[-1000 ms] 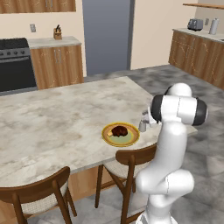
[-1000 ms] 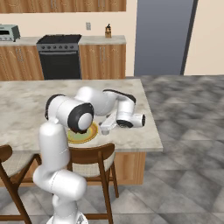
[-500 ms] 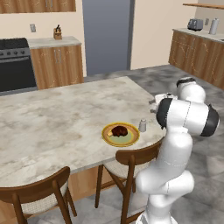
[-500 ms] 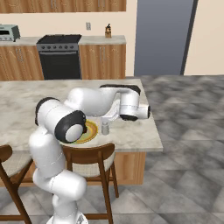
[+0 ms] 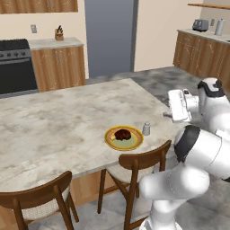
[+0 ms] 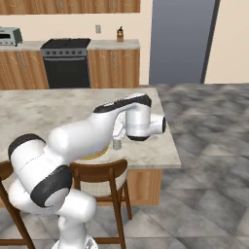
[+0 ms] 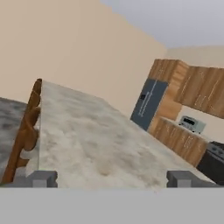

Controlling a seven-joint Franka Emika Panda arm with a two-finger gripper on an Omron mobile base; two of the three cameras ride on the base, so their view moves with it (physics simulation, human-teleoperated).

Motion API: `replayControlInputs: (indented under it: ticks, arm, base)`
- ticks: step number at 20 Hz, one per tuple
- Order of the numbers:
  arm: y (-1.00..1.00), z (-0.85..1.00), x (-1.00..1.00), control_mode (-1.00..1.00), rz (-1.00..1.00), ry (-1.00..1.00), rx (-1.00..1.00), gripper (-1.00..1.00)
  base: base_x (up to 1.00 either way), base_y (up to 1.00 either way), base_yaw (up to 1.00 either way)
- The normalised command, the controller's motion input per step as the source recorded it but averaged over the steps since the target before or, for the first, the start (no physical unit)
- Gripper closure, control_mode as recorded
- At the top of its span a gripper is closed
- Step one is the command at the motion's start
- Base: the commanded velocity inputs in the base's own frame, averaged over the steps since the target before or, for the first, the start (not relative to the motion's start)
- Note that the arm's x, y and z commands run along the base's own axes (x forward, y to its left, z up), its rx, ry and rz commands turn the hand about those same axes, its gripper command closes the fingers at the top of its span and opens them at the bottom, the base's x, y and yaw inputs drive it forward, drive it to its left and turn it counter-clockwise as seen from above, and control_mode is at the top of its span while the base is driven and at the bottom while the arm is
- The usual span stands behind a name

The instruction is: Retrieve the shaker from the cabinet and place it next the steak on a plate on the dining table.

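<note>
The plate [image 5: 124,138] with a yellow-orange rim lies near the front edge of the dining table [image 5: 54,121], and the dark steak [image 5: 122,134] rests on it. The tiny grey shaker [image 5: 146,129] stands upright on the tabletop just right of the plate, apart from it. My gripper [image 5: 170,107] hovers above the table's right end, right of the shaker and well off it. In the hand view the gripper [image 7: 113,179] is open with nothing between the fingertips [image 7: 41,178], looking along the marbled top [image 7: 87,140]. From the right base view the shaker [image 6: 116,144] peeks out under my forearm.
Two wooden chairs [image 5: 139,161] [image 5: 40,197] are tucked along the table's near edge. A black stove [image 5: 15,63] and wooden cupboards [image 5: 58,65] line the far wall. A toaster [image 6: 9,35] sits on the wall counter. Grey tiled floor lies to the right.
My gripper has let go of the shaker and pulled back up and to the right. The shaker stays standing beside the plate.
</note>
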Motion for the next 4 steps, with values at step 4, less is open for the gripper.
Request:
replayControlInputs:
  ticks: [4]
  arm:
    - [0.43,0.09,-1.00,-1.00,0.00,-0.37,-0.02,-1.00]
  base:
    - [0.00,0.00,0.00]
